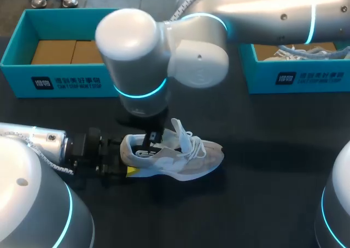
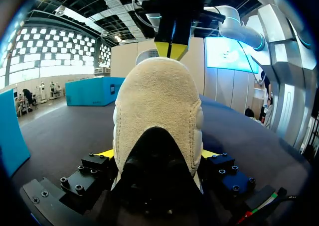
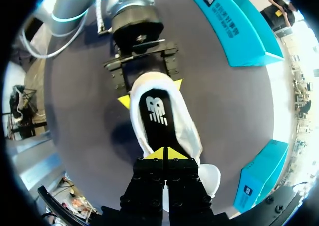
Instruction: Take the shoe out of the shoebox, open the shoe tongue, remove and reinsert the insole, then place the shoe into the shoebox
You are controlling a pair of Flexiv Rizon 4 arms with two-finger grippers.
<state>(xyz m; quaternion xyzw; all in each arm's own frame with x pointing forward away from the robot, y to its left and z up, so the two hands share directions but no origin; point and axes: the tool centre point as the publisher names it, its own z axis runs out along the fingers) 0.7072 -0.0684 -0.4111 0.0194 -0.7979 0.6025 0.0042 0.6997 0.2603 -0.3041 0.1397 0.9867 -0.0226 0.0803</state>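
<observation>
Now, table (image 1: 273, 166): dark and bare around the shoe, so I judge nothing would stop a slide if my hold gives.
Shoeboxes: two teal ones at the far side, one left (image 1: 65, 81) and one right (image 1: 306, 78). Both are well apart from the shoe and pose no hazard at this step.
Shoe (image 1: 180, 160): it rests on its sole near the table's middle, outside both boxes. An upward pull on the insole could lift or twist the whole shoe, since only the heel is held. Its long axis runs across the table, heel toward my left arm and toe toward my right side. The opening faces up, with tongue and laces raised.
Left gripper (image 1: 123, 158): low at the table, clamped on the heel from both sides. Squeezing too hard could pinch the insole in place.
Right gripper (image 3: 164, 154): it hangs over the opening with tips pressed together. I cannot tell whether they pinch anything, and they might snag a lace.
Insole (image 3: 157, 111): black and flat inside the shoe. It could fold if dragged by one edge.
</observation>
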